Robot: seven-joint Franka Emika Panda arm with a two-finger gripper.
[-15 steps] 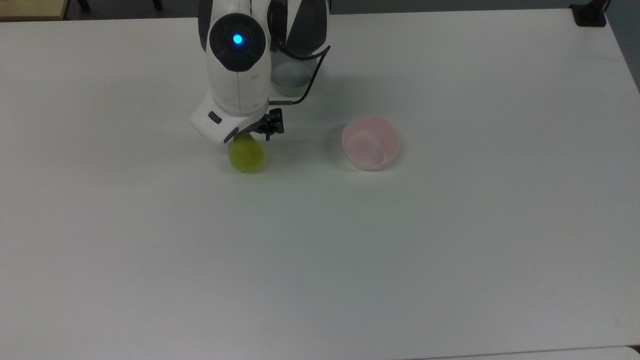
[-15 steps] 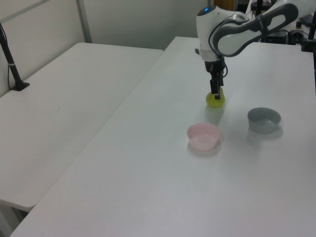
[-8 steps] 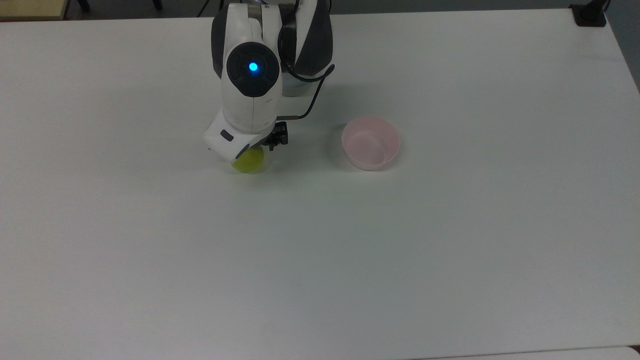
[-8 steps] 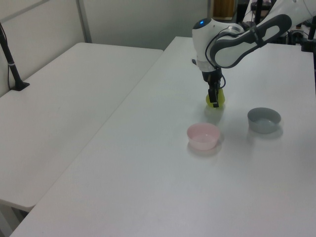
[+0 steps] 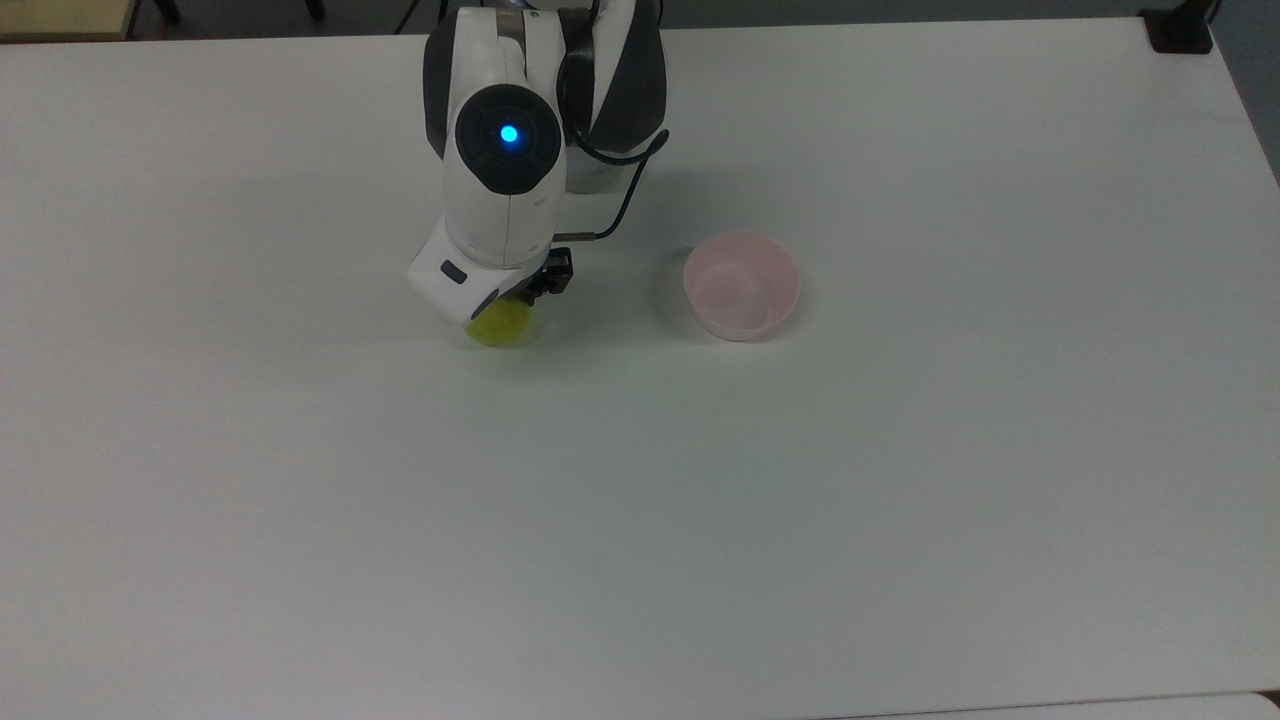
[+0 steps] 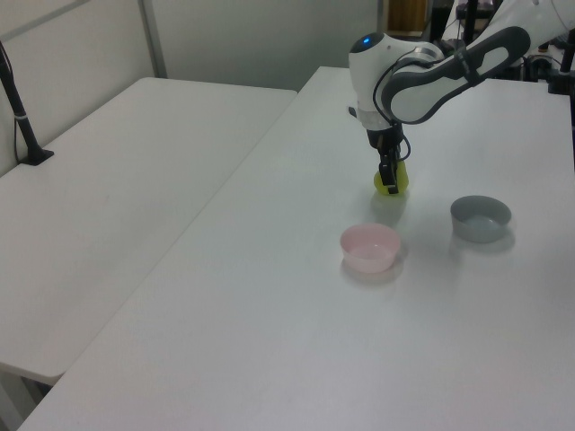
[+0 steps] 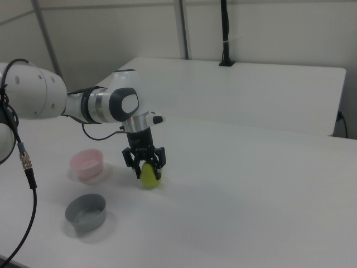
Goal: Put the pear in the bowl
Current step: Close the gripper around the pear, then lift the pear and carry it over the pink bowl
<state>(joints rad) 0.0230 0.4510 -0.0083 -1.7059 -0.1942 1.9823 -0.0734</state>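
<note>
**Tool down on the pear, pink bowl waiting off to the side**

So my tool is pointing straight down with its dark fingers either side of the pear, which sits on the table. In the right view the fingers straddle the top half of the fruit. Whether they're actually squeezing it or just spread around it, I can't tell, so I'm not calling it a grip yet.

The thing the next move hangs on: the bowl lies to the top view's right of the pear, near but clearly apart, with bare table between. So once the pear's up, I reckon it's a short sideways carry that way and a drop. The pear looks upright-ish, fat end down, narrow end up between my fingers, though my wrist hides the stem.

Texture-wise: the pear is smooth, rounded and yellow-green, so probably a bit slippery for flat pads. The bowl is pale pink, matte, low straight walls, and empty. There's also a grey bowl of similar size further off; not the target. The table is plain white and flat.
</note>
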